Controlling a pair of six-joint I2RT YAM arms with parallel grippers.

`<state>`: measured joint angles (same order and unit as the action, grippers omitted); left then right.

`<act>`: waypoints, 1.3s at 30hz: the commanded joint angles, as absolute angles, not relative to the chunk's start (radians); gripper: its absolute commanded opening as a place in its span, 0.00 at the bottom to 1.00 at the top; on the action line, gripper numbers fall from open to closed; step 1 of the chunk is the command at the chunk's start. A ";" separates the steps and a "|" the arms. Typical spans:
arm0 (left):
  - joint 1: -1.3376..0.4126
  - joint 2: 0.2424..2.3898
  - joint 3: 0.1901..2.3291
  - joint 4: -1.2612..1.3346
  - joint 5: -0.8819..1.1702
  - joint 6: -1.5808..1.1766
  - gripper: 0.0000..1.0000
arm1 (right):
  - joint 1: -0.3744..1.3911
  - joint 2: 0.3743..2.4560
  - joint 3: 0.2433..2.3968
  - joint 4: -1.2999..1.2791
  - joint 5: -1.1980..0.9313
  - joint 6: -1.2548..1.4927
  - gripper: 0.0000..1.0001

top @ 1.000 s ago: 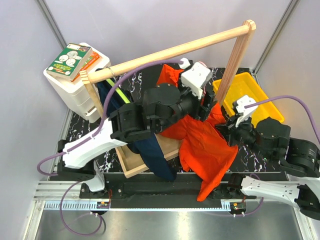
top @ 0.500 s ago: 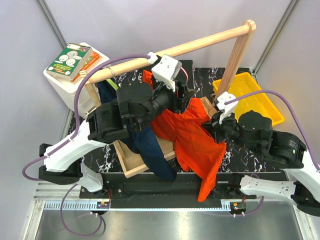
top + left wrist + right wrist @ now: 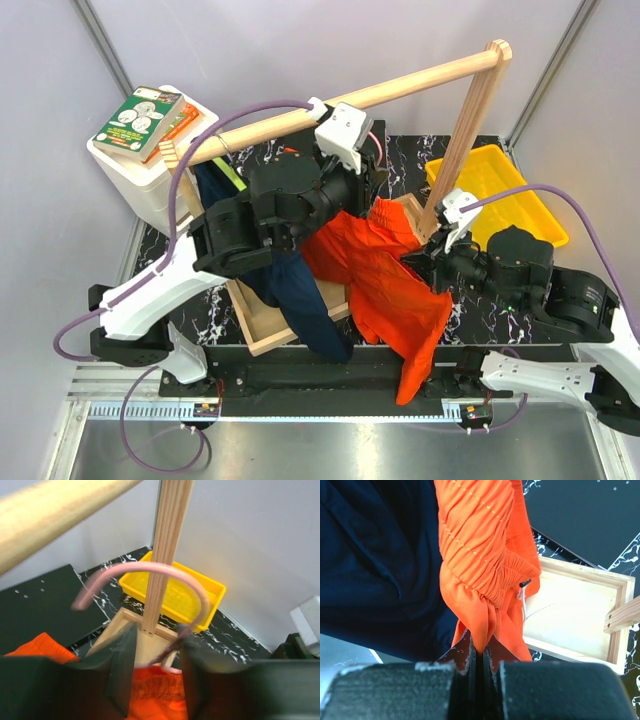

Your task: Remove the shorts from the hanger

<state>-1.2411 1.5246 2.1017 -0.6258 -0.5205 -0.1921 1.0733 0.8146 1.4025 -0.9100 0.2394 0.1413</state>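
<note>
Pale grey walls [image 3: 300, 40]; black marbled tabletop [image 3: 150, 250]; brushed metal ledge [image 3: 300, 450] in front.

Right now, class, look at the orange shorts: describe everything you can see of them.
The orange shorts are bright, soft cloth with a gathered, stitched waistband and a thin white cord. They hang crumpled and bunched beside the navy shorts, above the wooden tray. In the top view their lower end reaches past the near edge of the table. The right gripper is shut on a fold of them.
</note>
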 commanded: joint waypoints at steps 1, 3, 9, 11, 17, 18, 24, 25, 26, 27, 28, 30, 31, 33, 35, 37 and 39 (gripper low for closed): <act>-1.227 1.542 2.138 -0.538 -0.502 -0.157 0.12 | 1.074 0.808 1.401 -0.799 0.219 0.153 0.00; -1.227 1.536 2.126 -0.513 -0.543 -0.143 0.02 | 1.074 0.804 1.397 -0.802 0.250 0.173 0.06; -1.232 1.477 1.996 -0.335 -0.636 -0.051 0.00 | 1.074 0.839 1.430 -0.862 0.415 0.372 0.76; -1.236 1.459 1.950 -0.275 -0.663 -0.028 0.00 | 1.074 0.873 1.474 -0.874 0.451 0.483 0.93; -1.247 1.402 1.846 -0.155 -0.672 0.020 0.00 | 1.074 0.997 1.606 -0.853 0.511 0.641 1.00; -1.249 1.388 1.836 -0.146 -0.673 0.020 0.00 | 1.074 1.012 1.620 -0.853 0.541 0.650 1.00; -1.250 1.364 1.798 -0.124 -0.680 0.018 0.00 | 1.074 1.100 1.704 -0.842 0.647 0.729 0.95; -1.252 1.361 1.793 -0.123 -0.683 0.015 0.00 | 1.075 1.107 1.712 -0.833 0.650 0.733 0.93; -1.250 1.356 1.781 -0.115 -0.680 0.015 0.00 | 1.075 1.111 1.715 -0.827 0.661 0.747 0.92; -1.252 1.350 1.776 -0.109 -0.680 0.011 0.00 | 1.074 1.111 1.717 -0.818 0.667 0.755 0.89; -1.252 1.348 1.775 -0.106 -0.680 0.009 0.00 | 1.074 1.103 1.709 -0.809 0.670 0.764 0.88; -1.252 1.348 1.772 -0.107 -0.680 0.009 0.00 | 1.074 1.091 1.697 -0.769 0.660 0.773 0.88; -1.253 1.348 1.770 -0.106 -0.678 0.008 0.00 | 1.075 1.072 1.680 -0.753 0.649 0.775 0.88; -1.253 1.348 1.766 -0.107 -0.680 0.008 0.00 | 1.074 1.059 1.664 -0.712 0.617 0.769 0.93; -1.255 1.347 1.763 -0.106 -0.678 0.008 0.00 | 1.072 1.043 1.648 -0.700 0.609 0.773 0.99; -1.253 1.348 1.763 -0.106 -0.680 0.008 0.00 | 1.075 1.028 1.635 -0.695 0.617 0.782 1.00; -1.255 1.348 1.763 -0.106 -0.681 0.005 0.00 | 1.074 1.019 1.623 -0.684 0.629 0.808 0.99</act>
<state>-1.2491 1.3842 1.7531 -0.2230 -0.6643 0.0189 1.0729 1.0447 1.6424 -0.7612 0.5915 0.7544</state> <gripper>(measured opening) 0.041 0.994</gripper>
